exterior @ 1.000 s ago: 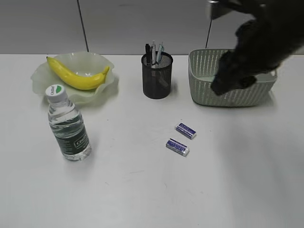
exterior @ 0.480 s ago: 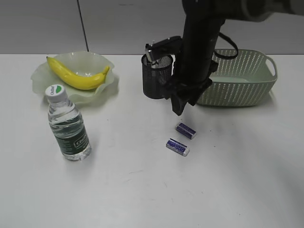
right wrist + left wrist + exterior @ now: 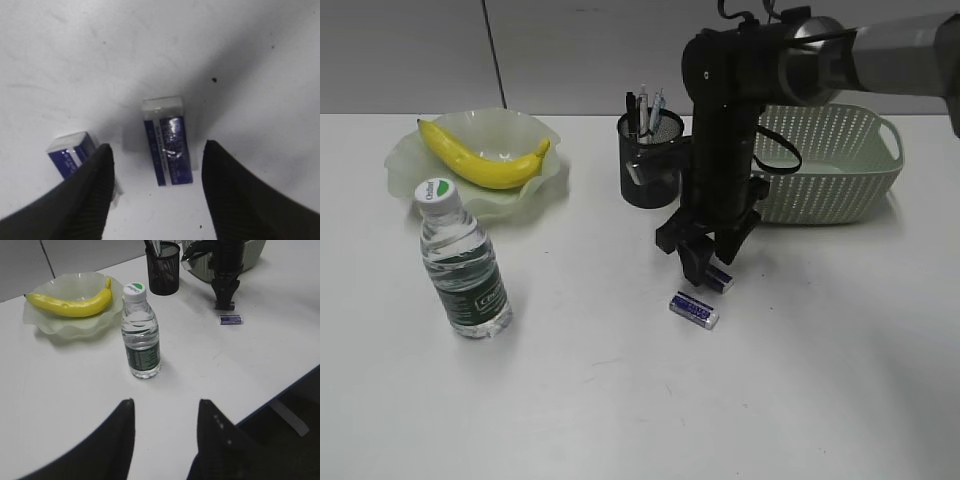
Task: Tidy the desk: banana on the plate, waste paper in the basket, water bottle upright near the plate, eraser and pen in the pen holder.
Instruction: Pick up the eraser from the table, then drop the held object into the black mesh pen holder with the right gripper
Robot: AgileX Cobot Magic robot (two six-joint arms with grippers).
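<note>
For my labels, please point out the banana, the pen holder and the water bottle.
banana (image 3: pixel 480 160): exterior view, middle of its curve.
pen holder (image 3: pixel 646 170): exterior view, mesh wall.
water bottle (image 3: pixel 142 337): left wrist view, clear body.

banana (image 3: pixel 480 160) on plate (image 3: pixel 410 165), water bottle (image 3: pixel 465 265) in front

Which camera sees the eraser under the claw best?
The right wrist view: the eraser fills the middle, lying between the open right claw's fingers. In the exterior view the claw mostly hides it; in the left wrist view it's barely a speck.
</note>
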